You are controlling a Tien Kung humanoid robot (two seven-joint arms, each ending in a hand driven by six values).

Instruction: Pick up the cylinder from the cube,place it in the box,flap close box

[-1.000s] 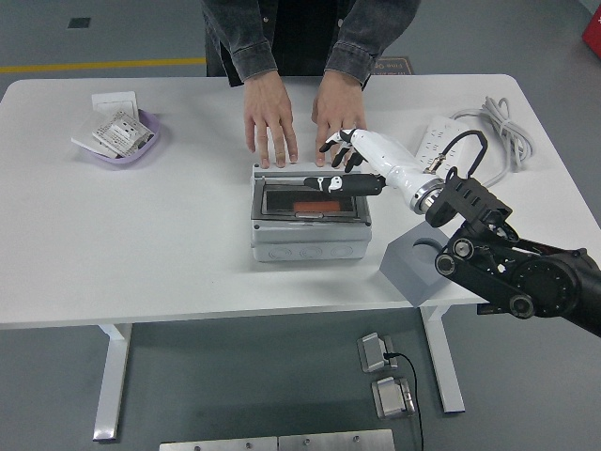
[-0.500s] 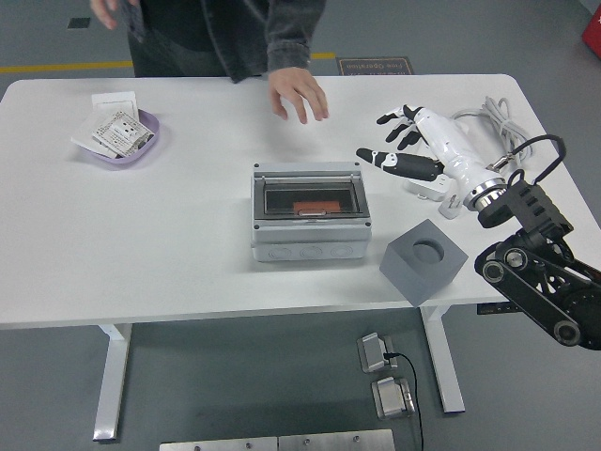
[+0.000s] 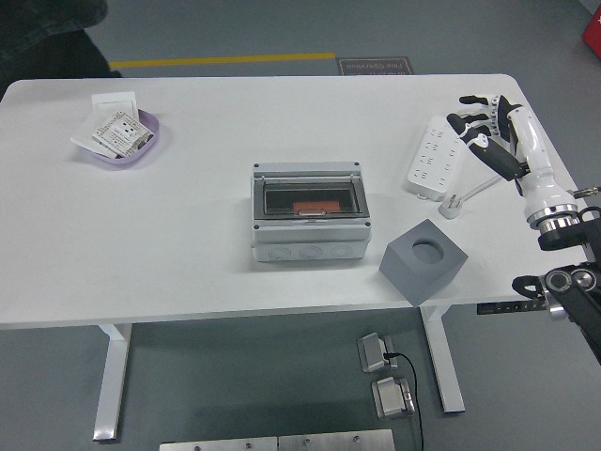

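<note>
Robot hand: the right robot hand hangs over the tabletop's far right, above the power strip, fingers spread and holding nothing.
Box: grey box at mid-tabletop, its clear flap down.
Cylinder: an orange shape shows through the flap; whether it is the cylinder cannot be told.
Cube: grey cube near the front edge, right of the box, round socket empty.
Tabletop: white tabletop; purple bowl of packets at far left.

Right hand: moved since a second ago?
Yes. The right hand has pulled back to the right, off the box, and now hovers open by the power strip near the table's right edge.
</note>
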